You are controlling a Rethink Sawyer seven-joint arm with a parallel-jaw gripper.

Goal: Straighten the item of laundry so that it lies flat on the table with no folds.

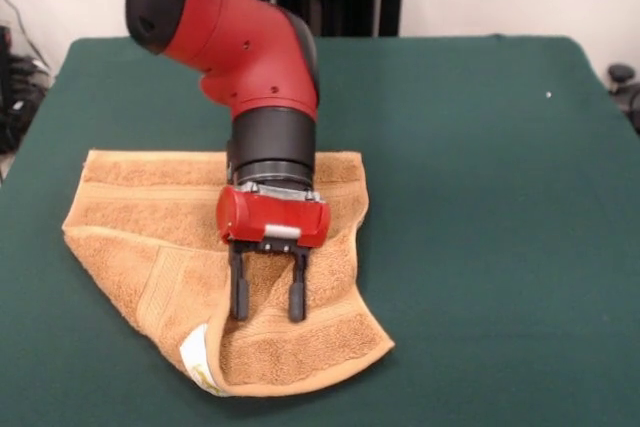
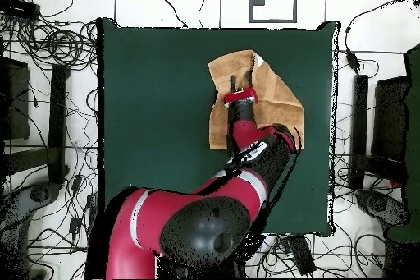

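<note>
The orange-tan towel [image 1: 150,247] lies on the green table [image 1: 480,197], left of centre in the front view. It is folded over itself, with its near corner turned up and a white tag [image 1: 197,355] showing there. My gripper [image 1: 268,299] hangs over the towel's near part, its two black fingers [image 1: 239,292] spread apart and holding nothing. Whether the tips touch the cloth I cannot tell. In the overhead view the towel [image 2: 279,104] lies right of centre toward the far edge, with the gripper [image 2: 239,88] over its left part.
The red arm [image 2: 246,170] reaches from the bottom of the overhead view across the table [image 2: 156,112]. Cables and black equipment lie off the table on all sides. Bare green cloth extends to the right of the towel in the front view.
</note>
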